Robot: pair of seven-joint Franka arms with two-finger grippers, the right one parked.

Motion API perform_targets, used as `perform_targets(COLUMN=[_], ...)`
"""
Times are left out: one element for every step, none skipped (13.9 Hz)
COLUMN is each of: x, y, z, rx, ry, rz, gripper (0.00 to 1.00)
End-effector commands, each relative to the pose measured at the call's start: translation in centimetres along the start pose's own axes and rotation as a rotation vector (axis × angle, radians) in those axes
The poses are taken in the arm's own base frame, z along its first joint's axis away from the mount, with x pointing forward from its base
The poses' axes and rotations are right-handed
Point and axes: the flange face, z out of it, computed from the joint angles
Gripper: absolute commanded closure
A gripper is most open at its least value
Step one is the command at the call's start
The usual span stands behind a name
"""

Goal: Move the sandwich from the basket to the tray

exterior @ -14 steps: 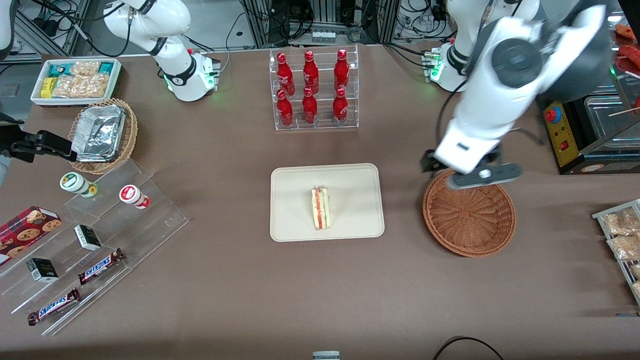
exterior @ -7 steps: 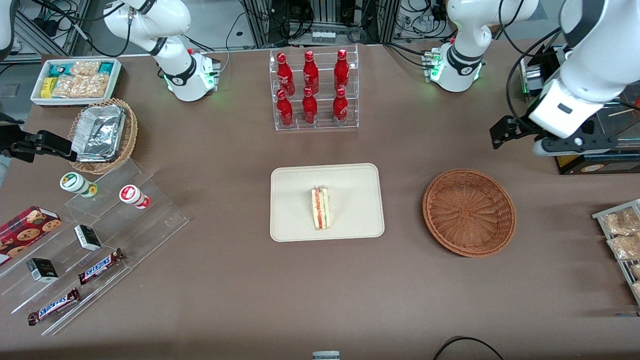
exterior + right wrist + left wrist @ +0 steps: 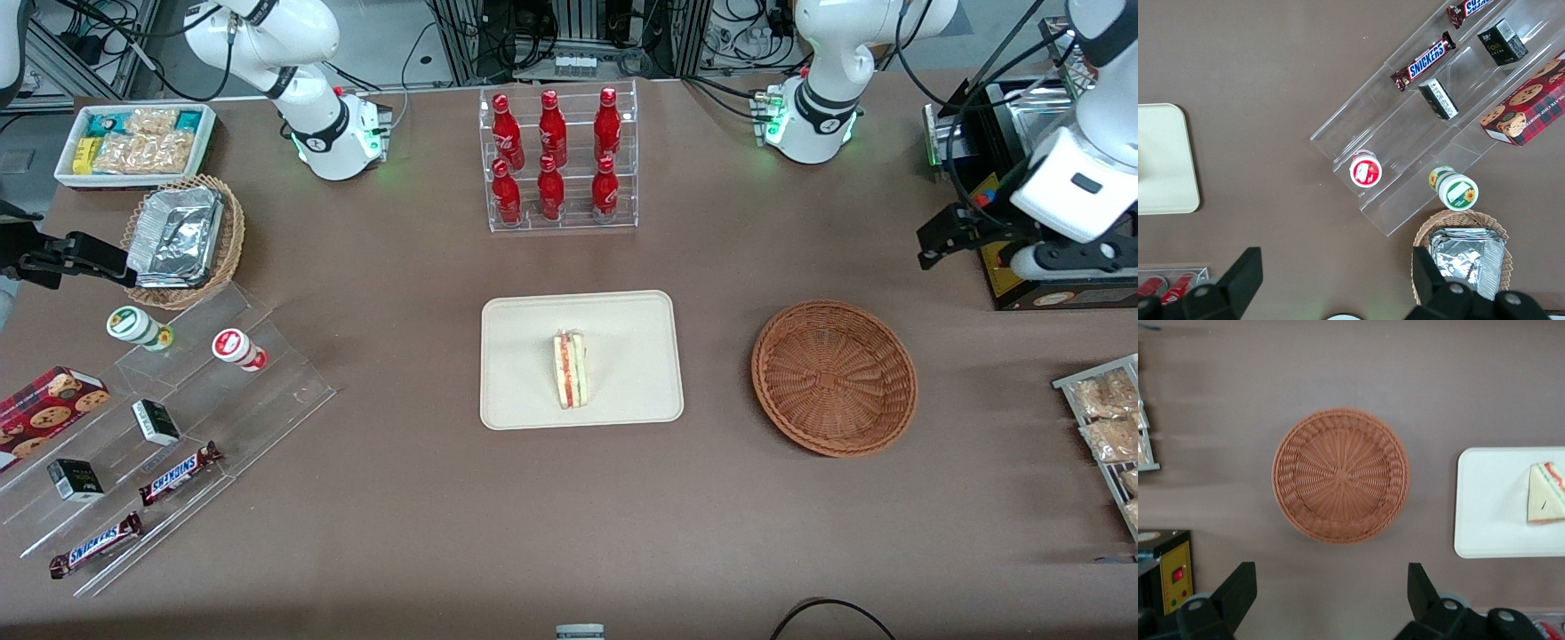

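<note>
The triangular white-bread sandwich (image 3: 570,370) is laid on the cream rectangular plastic tray (image 3: 633,324). The round reddish-brown wicker basket (image 3: 834,378) is left vacant. The left gripper (image 3: 1331,597) is held spread wide, grasping nothing, raised above the table toward the working arm's end.

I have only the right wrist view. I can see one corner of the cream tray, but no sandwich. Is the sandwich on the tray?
Observer: Yes. The sandwich lies on the tray, near its middle.
Operator: And the brown basket, is something in it?
Observer: No, the basket holds nothing. It stands on the table beside the tray, toward the working arm's end.
Operator: Where is the gripper?
Observer: The gripper is open and holds nothing. It hangs above the table, farther from the front camera than the basket.
</note>
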Motion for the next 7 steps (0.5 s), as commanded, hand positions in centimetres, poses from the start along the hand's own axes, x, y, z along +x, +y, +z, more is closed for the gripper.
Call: perform_targets(x=[1.6,1.5,1.2,0.5,-0.2,-1.5,-2.7], y=[0.5,0.2,-0.1,-0.8,-1.1,-1.2,-1.3], z=[-0.1,-0.2,-0.3,-0.3,0.0,0.0,0.1], rx=[-0.003,-0.003,-0.001,0.003,0.006,0.008,0.009], ry=[-0.017,-0.015,-0.023,-0.038,-0.048,-0.042,-0.034], rz=[0.008,0.005,0.002,-0.005,-0.006,-0.006,-0.004], gripper=[0.0,0.0,0.0,0.0,0.0,0.0,0.0])
